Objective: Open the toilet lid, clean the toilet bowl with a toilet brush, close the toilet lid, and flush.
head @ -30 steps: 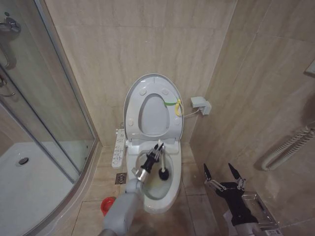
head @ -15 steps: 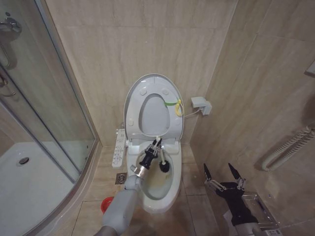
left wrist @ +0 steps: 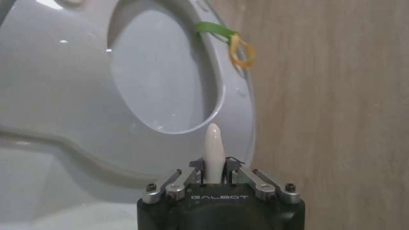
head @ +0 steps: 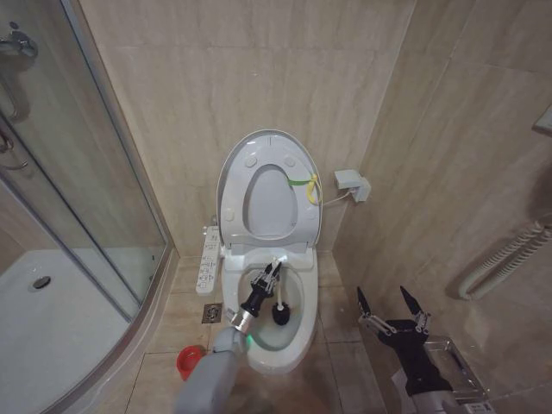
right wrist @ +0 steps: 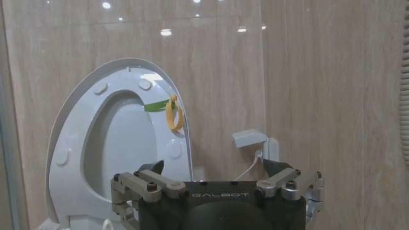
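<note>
The left gripper (head: 269,278), at lower centre of the head view, has its jaws shut on the white handle of the toilet brush (head: 279,304); the handle tip pokes up between them in the left wrist view. The black bristle head sits inside the toilet bowl (head: 304,310), low down near its middle. To scrub well, I would keep the bristles pressed to the ceramic and sweep round the stained ring without hitting the rim. The toilet lid (head: 231,185) stands upright against the wall at frame centre. The right gripper (head: 393,309) hangs at lower right, jaws spread wide and empty. Beige tile covers floor and walls; a glass shower enclosure (head: 82,203) fills the left side.
</note>
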`<state>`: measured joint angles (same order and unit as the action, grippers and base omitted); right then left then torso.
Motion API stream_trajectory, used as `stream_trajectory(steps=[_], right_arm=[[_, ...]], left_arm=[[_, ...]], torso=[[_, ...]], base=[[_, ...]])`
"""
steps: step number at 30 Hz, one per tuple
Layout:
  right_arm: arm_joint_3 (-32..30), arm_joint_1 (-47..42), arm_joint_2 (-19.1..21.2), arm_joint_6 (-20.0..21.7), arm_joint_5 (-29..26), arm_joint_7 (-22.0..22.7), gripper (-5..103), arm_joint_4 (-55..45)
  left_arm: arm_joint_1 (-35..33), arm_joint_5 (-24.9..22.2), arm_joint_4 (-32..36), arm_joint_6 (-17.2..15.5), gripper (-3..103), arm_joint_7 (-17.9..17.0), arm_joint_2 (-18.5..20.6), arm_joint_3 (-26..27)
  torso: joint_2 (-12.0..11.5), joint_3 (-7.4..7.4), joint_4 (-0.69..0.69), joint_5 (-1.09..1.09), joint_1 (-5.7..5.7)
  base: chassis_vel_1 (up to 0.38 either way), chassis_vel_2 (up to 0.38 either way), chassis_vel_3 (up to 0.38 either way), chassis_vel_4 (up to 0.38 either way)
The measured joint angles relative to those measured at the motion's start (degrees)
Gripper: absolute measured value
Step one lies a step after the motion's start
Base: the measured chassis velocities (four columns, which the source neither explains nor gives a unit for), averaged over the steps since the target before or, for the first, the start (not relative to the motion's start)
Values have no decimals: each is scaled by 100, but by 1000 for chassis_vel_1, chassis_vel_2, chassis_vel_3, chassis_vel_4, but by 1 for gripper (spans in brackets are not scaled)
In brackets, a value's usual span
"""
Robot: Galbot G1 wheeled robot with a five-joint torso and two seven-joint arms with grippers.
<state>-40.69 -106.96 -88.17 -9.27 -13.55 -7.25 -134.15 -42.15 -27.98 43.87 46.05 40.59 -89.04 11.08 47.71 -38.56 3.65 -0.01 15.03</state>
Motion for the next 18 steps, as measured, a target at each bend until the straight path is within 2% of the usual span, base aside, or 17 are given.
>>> stream_trajectory(steps=[1, 2, 4, 5, 12, 18], right_arm=[[0, 0, 0, 0, 0, 0, 100, 0], [0, 0, 0, 0, 0, 0, 100, 0], [0, 0, 0, 0, 0, 0, 100, 0], [0, 0, 0, 0, 0, 0, 100, 0], [0, 0, 0, 0, 0, 0, 100, 0], [0, 0, 0, 0, 0, 0, 100, 0]], left_arm=[[-37, 290, 95, 41, 21, 59, 86, 47], [-37, 290, 95, 41, 21, 59, 86, 47], [-79, 971, 222, 72, 21, 191, 178, 188], [-99, 1092, 269, 75, 21, 232, 211, 194], [-114, 1304, 128, 82, 21, 298, 263, 237], [-87, 1368, -157, -6, 21, 79, 270, 276]], torso=[[0, 0, 0, 0, 0], [0, 0, 0, 0, 0], [0, 0, -1, 1, 0], [0, 0, -1, 1, 0], [0, 0, 0, 1, 0], [0, 0, -1, 1, 0]], base=[[0, 0, 0, 0], [0, 0, 0, 0], [0, 0, 0, 0], [0, 0, 0, 0], [0, 0, 0, 0], [0, 0, 0, 0]])
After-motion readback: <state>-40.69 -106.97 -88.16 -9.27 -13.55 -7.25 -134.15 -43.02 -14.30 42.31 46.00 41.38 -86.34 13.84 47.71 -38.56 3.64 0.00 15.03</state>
